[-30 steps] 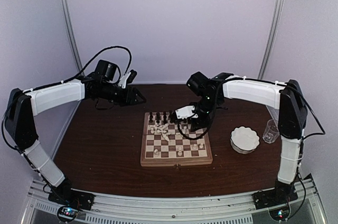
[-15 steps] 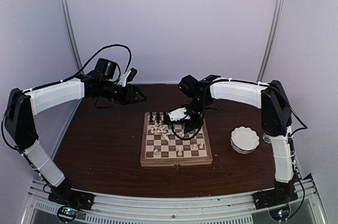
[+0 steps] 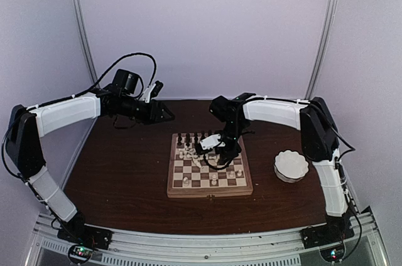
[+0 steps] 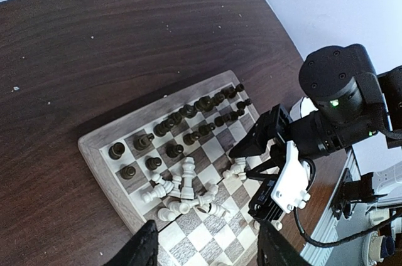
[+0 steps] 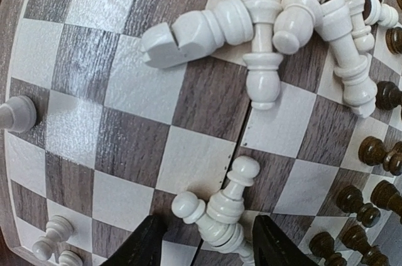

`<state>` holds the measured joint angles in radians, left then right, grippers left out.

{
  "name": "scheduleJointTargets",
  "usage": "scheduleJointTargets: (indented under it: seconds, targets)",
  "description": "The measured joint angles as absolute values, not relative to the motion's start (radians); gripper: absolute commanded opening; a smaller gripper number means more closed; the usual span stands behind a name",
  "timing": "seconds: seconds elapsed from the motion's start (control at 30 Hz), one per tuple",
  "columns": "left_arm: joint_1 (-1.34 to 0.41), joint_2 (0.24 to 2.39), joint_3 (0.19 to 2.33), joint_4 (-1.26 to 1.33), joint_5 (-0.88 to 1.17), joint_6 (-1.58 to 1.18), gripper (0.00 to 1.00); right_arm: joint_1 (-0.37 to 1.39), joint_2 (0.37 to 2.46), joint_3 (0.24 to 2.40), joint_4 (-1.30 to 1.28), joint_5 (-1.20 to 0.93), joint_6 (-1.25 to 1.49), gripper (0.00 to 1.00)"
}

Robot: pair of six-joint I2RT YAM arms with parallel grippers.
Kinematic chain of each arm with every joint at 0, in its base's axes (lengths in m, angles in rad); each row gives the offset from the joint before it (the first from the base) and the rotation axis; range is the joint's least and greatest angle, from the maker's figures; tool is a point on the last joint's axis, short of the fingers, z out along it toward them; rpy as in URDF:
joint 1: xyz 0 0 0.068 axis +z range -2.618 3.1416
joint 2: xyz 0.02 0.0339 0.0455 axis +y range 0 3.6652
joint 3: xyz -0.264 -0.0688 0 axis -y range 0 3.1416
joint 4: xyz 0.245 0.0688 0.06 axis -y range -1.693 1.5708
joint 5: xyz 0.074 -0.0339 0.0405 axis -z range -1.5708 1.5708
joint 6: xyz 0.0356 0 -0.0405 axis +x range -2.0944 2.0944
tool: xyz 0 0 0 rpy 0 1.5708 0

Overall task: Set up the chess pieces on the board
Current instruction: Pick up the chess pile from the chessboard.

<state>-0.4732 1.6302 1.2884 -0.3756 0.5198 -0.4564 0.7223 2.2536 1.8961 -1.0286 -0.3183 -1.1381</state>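
The board (image 3: 210, 191) lies mid-table. Dark chess pieces (image 3: 191, 137) stand in its two far rows, also seen in the left wrist view (image 4: 182, 122). Several white pieces lie toppled in a pile (image 3: 190, 152) (image 4: 188, 194) (image 5: 295, 21). A few white pieces (image 3: 213, 178) stand near the front rows. My right gripper (image 3: 217, 150) (image 5: 210, 244) is low over the board (image 5: 195, 159), open, its fingers either side of two fallen white pawns (image 5: 223, 212) without touching them. My left gripper (image 3: 164, 113) (image 4: 207, 250) hangs open and empty, high beyond the board's (image 4: 94, 153) far left corner.
A white scalloped bowl (image 3: 291, 165) sits on the brown table right of the board. The right arm's forearm stretches over the board's far right part. Metal frame posts rise at the back corners.
The right arm came down lower over the board and its jaws opened wider over the two fallen white pawns. The left arm has not moved.
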Motion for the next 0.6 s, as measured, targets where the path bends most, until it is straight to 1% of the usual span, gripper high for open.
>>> scheduleJointTargets:
  seconds: [0.17, 0.47, 0.6]
  targets:
    - [-0.473, 1.630, 1.288, -0.376, 0.520, -0.459, 0.54, 0.722, 2.254, 1.894, -1.044, -0.313, -1.137, 0.49]
    - [-0.473, 1.630, 1.288, -0.376, 0.520, -0.460, 0.54, 0.722, 2.239, 1.871, -1.043, -0.305, -1.097, 0.37]
    - [-0.473, 1.630, 1.288, -0.376, 0.520, -0.463, 0.54, 0.715, 2.236, 1.866, -1.039, -0.305, -1.071, 0.33]
